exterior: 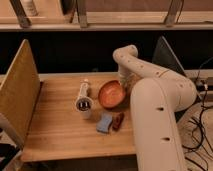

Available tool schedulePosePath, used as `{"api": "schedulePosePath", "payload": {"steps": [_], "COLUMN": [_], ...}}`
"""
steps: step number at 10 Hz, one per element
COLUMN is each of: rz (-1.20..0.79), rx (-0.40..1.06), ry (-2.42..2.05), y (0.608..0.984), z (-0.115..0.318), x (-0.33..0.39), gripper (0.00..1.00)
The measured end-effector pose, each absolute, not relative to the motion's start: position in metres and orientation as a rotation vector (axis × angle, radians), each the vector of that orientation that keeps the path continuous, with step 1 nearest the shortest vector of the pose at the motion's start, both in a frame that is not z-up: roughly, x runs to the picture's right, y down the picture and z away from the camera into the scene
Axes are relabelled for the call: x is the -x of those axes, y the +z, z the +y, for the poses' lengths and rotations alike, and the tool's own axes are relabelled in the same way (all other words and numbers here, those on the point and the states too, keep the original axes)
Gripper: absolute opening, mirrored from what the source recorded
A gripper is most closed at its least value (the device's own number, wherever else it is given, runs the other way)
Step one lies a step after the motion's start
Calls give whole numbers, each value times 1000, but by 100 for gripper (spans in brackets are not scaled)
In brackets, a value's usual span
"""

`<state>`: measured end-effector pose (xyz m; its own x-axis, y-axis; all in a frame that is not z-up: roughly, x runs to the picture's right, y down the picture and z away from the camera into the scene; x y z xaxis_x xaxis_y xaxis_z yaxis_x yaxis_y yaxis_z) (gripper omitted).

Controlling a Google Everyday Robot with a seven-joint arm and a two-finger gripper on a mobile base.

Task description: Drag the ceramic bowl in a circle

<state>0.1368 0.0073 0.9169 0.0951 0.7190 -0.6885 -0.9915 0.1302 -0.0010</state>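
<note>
Four small items: lie near the right edge of the wooden bench (pixel 60 130).
Bowl: the round, glossy orange-red ceramic bowl (pixel 111 94) sits toward the right edge, nearer the back.
Gripper: the white arm's gripper (pixel 125 84) reaches down at the bowl's right rim.
Neighbours: a white cylinder with a dark end (pixel 83 98) lies left of the bowl; a small blue sponge (pixel 104 123) and a reddish-brown piece (pixel 118 121) lie in front.

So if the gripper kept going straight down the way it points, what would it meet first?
Most likely the ceramic bowl: the gripper points down at the bowl's right rim. The arm hides its tip, so contact cannot be told; otherwise it meets the wooden table.
</note>
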Motion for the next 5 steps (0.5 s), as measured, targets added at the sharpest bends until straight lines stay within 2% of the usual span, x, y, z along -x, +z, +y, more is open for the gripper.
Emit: {"api": "schedulePosePath", "payload": {"steps": [5], "rz": [622], "rx": [543], "ry": [1364], "y": [917], "z": [7], "x": [-138], "gripper": [33]}}
